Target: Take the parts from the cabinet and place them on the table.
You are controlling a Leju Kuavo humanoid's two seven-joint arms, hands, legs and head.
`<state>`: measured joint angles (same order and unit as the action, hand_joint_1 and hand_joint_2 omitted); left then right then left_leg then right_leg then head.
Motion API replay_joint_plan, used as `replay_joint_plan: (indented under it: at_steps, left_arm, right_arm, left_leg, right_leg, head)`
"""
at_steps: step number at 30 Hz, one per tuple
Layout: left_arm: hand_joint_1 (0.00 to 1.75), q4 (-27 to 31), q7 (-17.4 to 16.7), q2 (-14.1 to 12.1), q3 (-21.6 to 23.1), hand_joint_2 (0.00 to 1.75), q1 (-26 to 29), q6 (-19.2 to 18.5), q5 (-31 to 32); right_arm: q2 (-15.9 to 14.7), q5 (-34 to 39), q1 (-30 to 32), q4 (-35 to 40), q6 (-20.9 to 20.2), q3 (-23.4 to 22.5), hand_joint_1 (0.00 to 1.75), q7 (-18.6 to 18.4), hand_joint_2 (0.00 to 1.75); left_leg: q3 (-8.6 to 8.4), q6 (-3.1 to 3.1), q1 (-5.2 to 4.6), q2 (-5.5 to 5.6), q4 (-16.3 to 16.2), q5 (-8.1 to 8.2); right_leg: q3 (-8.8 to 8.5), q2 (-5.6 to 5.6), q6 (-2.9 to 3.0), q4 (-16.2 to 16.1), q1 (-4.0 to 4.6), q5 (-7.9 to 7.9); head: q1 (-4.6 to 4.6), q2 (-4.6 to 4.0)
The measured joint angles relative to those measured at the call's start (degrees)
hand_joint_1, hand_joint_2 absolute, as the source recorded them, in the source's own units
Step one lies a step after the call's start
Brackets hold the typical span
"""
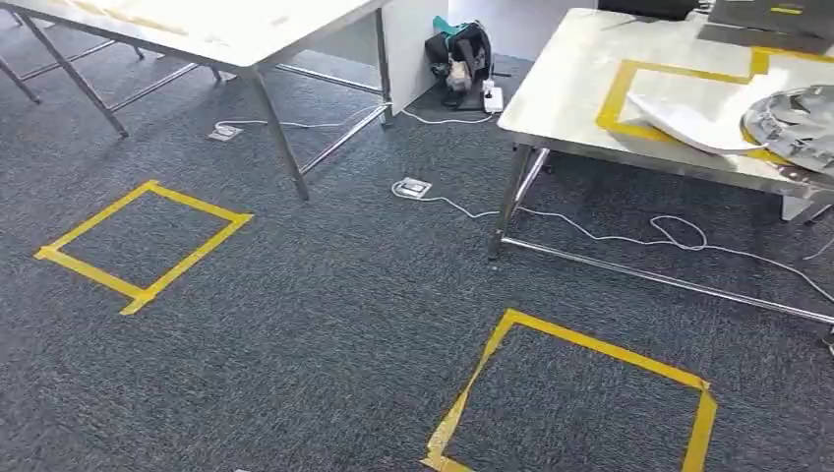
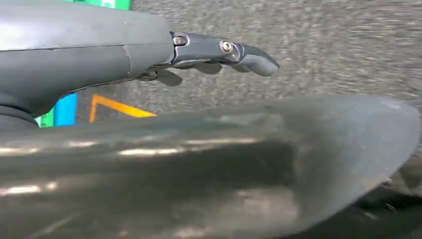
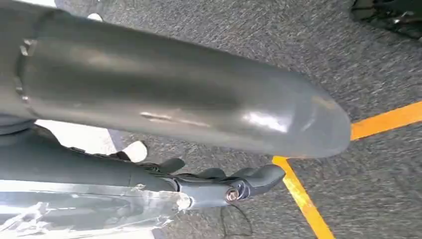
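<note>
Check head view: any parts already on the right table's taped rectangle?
Yes, a white curved part and a grey part lie on the yellow taped rectangle on the right table.

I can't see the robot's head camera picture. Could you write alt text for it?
Dark grey carpet floor marked with two yellow tape squares, one at left and one at lower right. A steel table at upper right carries a yellow tape outline and grey and white parts; a second table stands at upper left.
</note>
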<state>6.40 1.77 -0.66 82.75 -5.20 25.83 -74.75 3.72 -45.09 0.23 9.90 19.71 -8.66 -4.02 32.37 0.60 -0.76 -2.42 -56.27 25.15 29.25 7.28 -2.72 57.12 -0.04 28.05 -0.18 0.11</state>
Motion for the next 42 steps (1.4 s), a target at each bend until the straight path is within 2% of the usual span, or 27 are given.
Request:
replay_joint_plan:
  at_steps: [1, 2, 3, 5, 6, 8, 10, 11, 12, 15, 16, 18, 19, 21, 22, 24, 25, 26, 27, 31, 33, 35, 37, 38, 40, 41, 42]
  left_arm:
    - [0.00, 0.0, 0.0, 0.0, 0.0, 0.00, 0.2, 0.0, 0.0]
    - [0.00, 0.0, 0.0, -0.2, 0.0, 0.00, 0.2, 0.0, -0.2]
    - [0.00, 0.0, 0.0, -0.2, 0.0, 0.00, 0.0, 0.0, -0.2]
    - [0.00, 0.0, 0.0, -0.2, 0.0, 0.00, -0.1, -0.1, -0.2]
    - [0.00, 0.0, 0.0, -0.2, 0.0, 0.00, -0.1, -0.2, -0.2]
    - [0.00, 0.0, 0.0, -0.2, 0.0, 0.00, 0.1, -0.4, -0.3]
    - [0.00, 0.0, 0.0, -0.2, 0.0, 0.00, 0.1, -0.4, -0.3]
    - [0.00, 0.0, 0.0, -0.2, 0.0, 0.00, 0.1, -0.4, -0.3]
    - [0.00, 0.0, 0.0, -0.2, 0.0, 0.00, -0.1, -0.5, -0.3]
    - [0.00, 0.0, 0.0, -0.3, 0.0, 0.00, 0.3, -0.5, -0.4]
    - [0.00, -0.1, 0.0, -0.6, 0.0, 0.00, 0.4, -0.5, -0.5]
    - [0.00, -0.1, 0.0, -0.3, 0.0, 0.00, 0.3, -0.5, -0.7]
    - [0.00, -0.1, 0.1, -0.3, 0.0, 0.00, 0.1, -0.5, -0.7]
    - [0.00, -0.1, 0.1, -0.3, 0.0, 0.00, 0.0, -0.5, -0.8]
    - [0.00, -0.1, 0.1, -0.2, 0.0, 0.00, 0.1, -0.5, -0.9]
    - [0.00, -0.1, 0.1, -0.3, 0.0, 0.00, 0.3, -0.5, -1.0]
    - [0.00, -0.1, 0.1, -0.3, 0.0, 0.00, 0.3, -0.5, -1.0]
    - [0.00, -0.1, 0.1, -0.3, 0.0, 0.00, 0.2, -0.5, -1.1]
    - [0.00, -0.1, 0.1, -0.3, 0.0, 0.00, -0.1, -0.5, -1.2]
    - [0.00, -0.1, 0.0, -0.3, 0.0, 0.00, 0.3, -0.5, -1.5]
    - [0.00, -0.1, 0.0, -0.3, 0.0, 0.00, 0.3, -0.6, -1.6]
    - [0.00, -0.1, 0.0, -0.4, 0.0, 0.00, 0.1, -0.6, -1.6]
    - [0.00, -0.1, 0.0, -0.4, 0.0, 0.00, 0.1, -0.7, -1.7]
    - [0.00, -0.1, 0.0, -0.4, 0.0, 0.00, 0.3, -0.7, -1.7]
    - [0.00, -0.1, 0.0, -0.4, 0.0, 0.00, 0.3, -0.7, -1.9]
    - [0.00, -0.1, 0.0, -0.4, 0.0, 0.00, 0.3, -0.6, -1.9]
    - [0.00, -0.1, 0.0, -0.5, -0.1, 0.00, 0.1, -0.6, -1.9]
  right_arm:
    - [0.0, 0.0, -0.1, 0.0, 0.0, 0.0, 0.00, 0.0, 0.00]
    - [-0.1, 0.1, -0.1, 0.0, -0.1, 0.0, 0.00, 0.0, 0.00]
    - [-0.1, 0.2, 0.0, 0.0, -0.2, 0.0, 0.00, 0.0, 0.00]
    - [-0.1, 0.5, 0.0, 0.0, -0.5, -0.1, 0.00, 0.1, 0.00]
    - [-0.1, 0.7, 0.2, 0.0, -0.7, -0.2, 0.00, 0.1, 0.00]
    - [-0.2, 0.7, 0.3, 0.0, -0.7, -0.2, 0.00, 0.3, 0.00]
    - [-0.2, 0.7, 0.2, 0.0, -0.7, -0.3, 0.00, 0.5, 0.00]
    - [-0.2, 0.7, 0.2, 0.0, -0.7, -0.3, 0.00, 0.5, 0.00]
    - [-0.2, 0.7, 0.2, 0.0, -0.7, -0.4, 0.00, 0.6, 0.00]
    - [-0.2, 0.9, 0.0, 0.0, -0.8, -0.5, 0.00, 0.6, 0.00]
    - [-0.2, 0.9, 0.0, 0.0, -0.8, -0.5, 0.00, 0.6, 0.00]
    - [-0.3, 0.9, 0.0, 0.0, -0.7, -0.6, 0.00, 0.6, 0.00]
    - [-0.3, 0.9, 0.1, 0.0, -0.7, -0.6, 0.00, 0.6, 0.00]
    - [-0.3, 0.9, 0.2, 0.0, -0.7, -0.6, 0.00, 0.5, 0.00]
    - [-0.3, 0.9, 0.2, 0.0, -0.7, -0.6, 0.00, 0.4, 0.00]
    - [-0.3, 0.9, 0.0, 0.0, -0.8, -0.6, 0.00, 0.4, 0.00]
    - [-0.3, 0.9, 0.0, 0.0, -0.8, -0.6, 0.00, 0.4, 0.00]
    - [-0.3, 0.8, 0.0, 0.0, -0.8, -0.6, 0.00, 0.4, 0.00]
    - [-0.3, 0.8, 0.0, 0.0, -0.8, -0.6, 0.00, 0.5, 0.00]
    - [-0.3, 0.7, -0.2, 0.1, -0.9, -0.6, 0.00, 0.6, 0.00]
    - [-0.3, 0.6, -0.1, 0.1, -0.9, -0.6, 0.00, 0.7, 0.00]
    - [-0.3, 0.6, 0.0, 0.0, -0.9, -0.6, 0.00, 0.7, 0.00]
    - [-0.3, 0.6, 0.2, 0.0, -0.9, -0.6, 0.00, 0.7, 0.00]
    - [-0.3, 0.5, 0.2, 0.0, -0.9, -0.6, 0.00, 0.7, 0.00]
    - [-0.3, 0.5, 0.2, 0.0, -0.9, -0.6, 0.00, 0.7, 0.00]
    - [-0.3, 0.5, 0.2, 0.0, -0.9, -0.6, 0.00, 0.7, 0.00]
    - [-0.3, 0.5, 0.2, 0.0, -0.9, -0.6, 0.00, 0.7, 0.00]
  left_leg:
    - [-0.19, 0.42, 0.48, 0.65, 0.3, -0.32]
    - [-0.13, 0.74, 0.59, 1.10, 0.3, -0.38]
    - [0.00, 1.02, 0.60, 1.70, 0.3, -0.44]
    - [0.14, 1.15, 0.55, 3.15, 0.3, -0.52]
    - [0.13, 1.17, 0.54, 3.98, 0.3, -0.55]
    - [0.03, 1.09, 0.60, 5.67, 0.2, -0.62]
    - [-0.09, 0.80, 0.78, 7.22, 0.1, -0.67]
    - [0.06, 0.39, 0.62, 7.79, -0.1, -0.67]
    - [0.58, 0.14, 0.49, 8.61, -0.6, -0.64]
    - [1.20, -1.17, 0.99, 10.35, -0.2, -1.49]
    - [1.37, -1.27, 1.07, 10.50, -0.4, -1.21]
    - [3.69, -1.86, 0.73, 5.14, -5.3, 2.23]
    - [6.00, -2.11, 0.79, 3.86, -10.2, 4.63]
    - [9.78, -2.30, 0.86, 3.13, -18.1, 7.38]
    - [9.79, -2.29, 0.90, 3.11, -18.2, 6.69]
    - [6.27, -2.03, 0.87, 2.73, -11.7, 2.44]
    - [3.26, -1.80, 0.79, 1.59, -6.2, 0.07]
    - [0.82, -1.52, 0.56, -1.37, -2.1, -0.96]
    - [0.22, -1.34, -0.07, -2.04, -0.2, -0.06]
    - [0.53, 0.01, 0.12, 0.52, 0.0, -0.51]
    - [0.54, 0.65, 0.49, 1.60, 0.1, -0.70]
    - [0.66, 1.03, 0.41, 3.00, 0.1, -0.65]
    - [0.60, 1.04, 0.38, 4.65, 0.1, -0.66]
    - [0.54, 1.01, 0.40, 5.52, 0.1, -0.68]
    - [0.35, 0.80, 0.58, 7.19, 0.0, -0.71]
    - [0.36, 0.48, 0.69, 7.93, -0.1, -0.70]
    - [0.70, 0.02, 0.33, 8.60, -0.5, -0.63]
  right_leg:
    - [0.44, -1.38, -0.50, 0.5, -0.28, 0.68]
    - [1.29, -4.40, -0.62, 2.8, -0.25, 2.41]
    - [3.30, -6.02, -0.69, 7.3, -0.34, 4.83]
    - [7.72, -7.04, -0.75, 16.6, -0.30, 8.58]
    - [9.07, -7.16, -0.74, 19.0, -0.26, 8.83]
    - [7.57, -7.25, -0.65, 14.9, -0.33, 5.13]
    - [2.71, -9.32, -0.67, 4.3, -0.74, -0.22]
    - [1.51, -12.53, -0.81, 1.5, -1.16, -0.02]
    - [1.07, -12.67, -0.62, 0.5, -1.32, 0.30]
    - [0.96, -10.89, 0.45, 0.9, -0.83, -0.01]
    - [0.78, -9.90, 0.93, 0.5, -1.31, -0.29]
    - [0.71, -8.64, 1.44, 0.3, -1.02, -0.38]
    - [0.74, -7.72, 1.52, 0.3, -0.86, -0.33]
    - [0.73, -5.81, 1.70, 0.3, -0.69, -0.19]
    - [0.68, -5.12, 1.71, 0.3, -0.67, -0.15]
    - [0.50, -3.79, 1.62, 0.3, -0.65, 0.02]
    - [0.28, -3.22, 1.46, 0.3, -0.65, 0.14]
    - [0.03, -2.66, 1.22, 0.3, -0.50, 0.31]
    - [0.13, -2.12, 0.77, 0.7, 0.03, 0.76]
    - [-0.68, -0.13, -0.29, 0.0, -0.07, 1.02]
    - [1.50, -5.58, -0.70, 4.4, -0.34, 3.96]
    - [6.32, -7.01, -0.80, 14.5, -0.36, 8.36]
    - [9.13, -7.19, -0.79, 19.1, -0.31, 8.91]
    - [8.58, -7.21, -0.72, 17.2, -0.34, 7.06]
    - [4.23, -8.24, -0.68, 7.3, -0.62, 1.32]
    - [2.07, -10.40, -0.78, 2.7, -0.93, -0.49]
    - [1.31, -12.97, -0.78, 1.0, -1.25, 0.59]
  head:
    - [0.02, 0.00]
    - [0.35, 0.00]
    - [0.53, 0.00]
    - [0.59, 0.00]
    - [0.57, 0.00]
    - [0.61, 0.00]
    - [0.61, 0.00]
    - [0.61, 0.00]
    - [0.48, 0.00]
    - [0.48, 0.00]
    - [0.59, 0.00]
    - [-0.48, 0.00]
    - [-0.39, 0.00]
    - [-0.41, 0.00]
    - [-0.44, 0.00]
    - [-0.46, 0.00]
    - [-0.44, 0.00]
    - [-0.46, 0.00]
    - [-0.61, 0.00]
    - [-0.48, 0.00]
    - [0.04, 0.00]
    - [0.13, 0.00]
    - [0.22, 0.00]
    - [0.26, 0.00]
    - [0.24, 0.00]
    - [0.26, 0.00]
    - [0.29, 0.00]
